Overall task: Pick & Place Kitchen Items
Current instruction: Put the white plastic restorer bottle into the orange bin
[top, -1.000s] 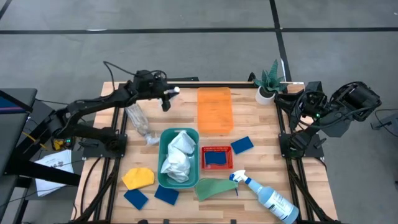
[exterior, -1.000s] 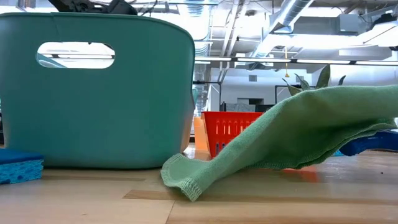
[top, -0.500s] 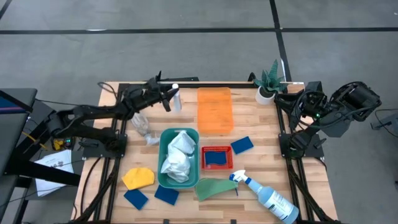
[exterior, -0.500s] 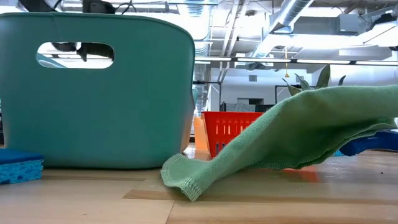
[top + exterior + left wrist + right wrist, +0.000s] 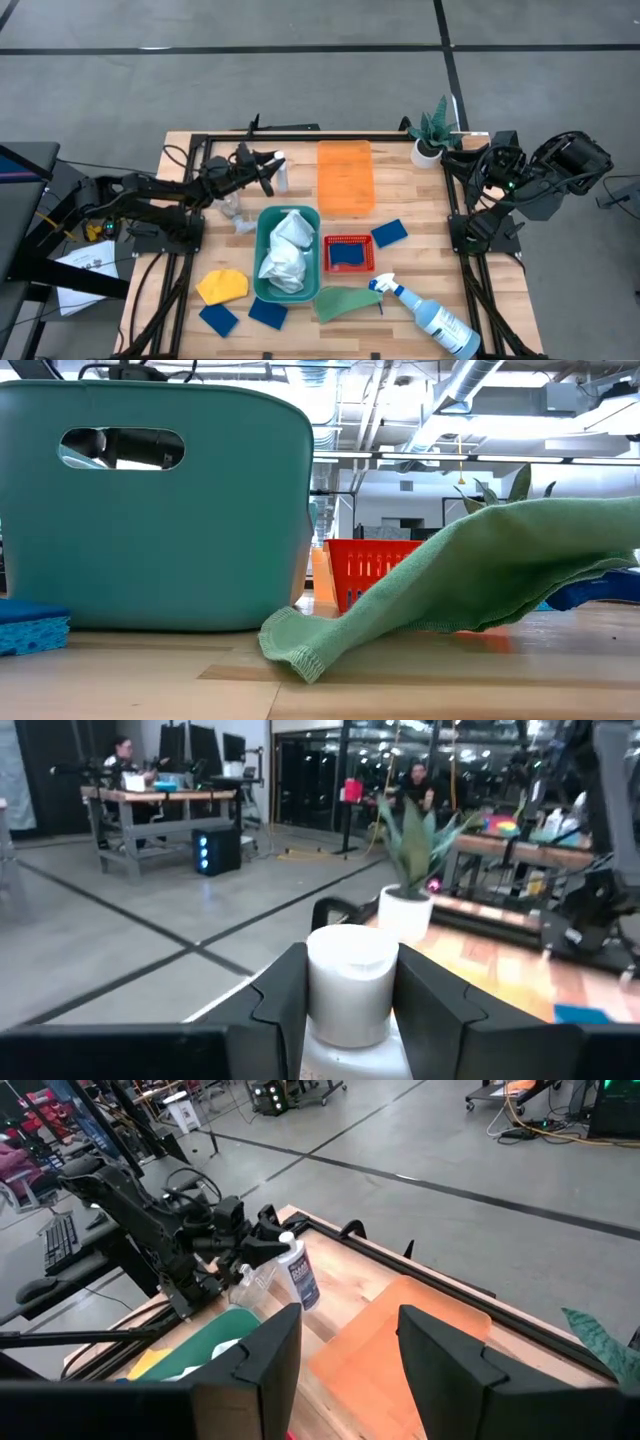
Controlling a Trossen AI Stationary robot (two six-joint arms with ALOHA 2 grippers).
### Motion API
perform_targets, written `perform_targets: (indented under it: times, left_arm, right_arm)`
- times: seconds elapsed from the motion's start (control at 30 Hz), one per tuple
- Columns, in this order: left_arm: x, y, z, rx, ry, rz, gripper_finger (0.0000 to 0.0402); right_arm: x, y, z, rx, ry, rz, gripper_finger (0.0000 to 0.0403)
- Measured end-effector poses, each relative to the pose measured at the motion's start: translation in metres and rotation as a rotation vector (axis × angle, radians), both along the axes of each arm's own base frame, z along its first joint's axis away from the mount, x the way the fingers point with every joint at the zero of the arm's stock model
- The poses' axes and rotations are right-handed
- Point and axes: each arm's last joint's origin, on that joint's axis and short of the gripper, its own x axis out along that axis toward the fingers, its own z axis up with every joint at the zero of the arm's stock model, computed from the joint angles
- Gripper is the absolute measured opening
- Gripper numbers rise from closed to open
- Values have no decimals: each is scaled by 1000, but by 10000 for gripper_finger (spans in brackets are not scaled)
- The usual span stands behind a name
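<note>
A small white bottle [image 5: 279,172] with a blue label stands nearly upright by the table's far left, next to the orange board [image 5: 345,176]. My left gripper [image 5: 270,166] is shut on its top and reaches in level from the left. My right gripper [image 5: 345,1345] is open and holds nothing; it hangs high off the table's right edge. A white cloth [image 5: 288,250] lies in the teal bin [image 5: 262,222]. A green cloth [image 5: 345,302], a spray bottle [image 5: 425,312], a yellow cloth [image 5: 222,286] and blue sponges [image 5: 218,319] lie along the near edge. My left gripper pinches the bottle's white cap [image 5: 350,970] between its two fingers [image 5: 285,1000], one on each side. The fingers come level from the table's left. The bottle's body [image 5: 299,1280] is below them, slightly tilted. I cannot tell whether its base touches the wood.
A red basket [image 5: 349,266] holding a blue sponge sits right of the bin, with another sponge [image 5: 389,233] beside it. A crumpled clear bottle [image 5: 232,205] lies under my left arm. A potted plant [image 5: 432,135] stands at the far right corner. People sit at desks beyond the table.
My left gripper has moved a little toward the near edge, tipping until it points level. The white bottle has gone with it, staying at about the same height beside the orange board.
</note>
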Motion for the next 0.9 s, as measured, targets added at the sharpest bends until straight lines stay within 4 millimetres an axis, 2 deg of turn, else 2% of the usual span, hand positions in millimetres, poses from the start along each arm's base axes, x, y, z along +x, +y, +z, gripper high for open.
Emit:
perform_targets:
  times: [0.27,0.67,0.9]
  left_arm:
    - [-4,-2,-20,24,10,2,113]
    - [10,4,-44,58,-52,-5,112]
    - [12,5,-51,55,-56,-15,121]
  right_arm:
    - [0,0,0,0,0,0,159]
    - [0,0,0,42,-26,-18,159]
    - [0,0,0,60,-37,-25,159]
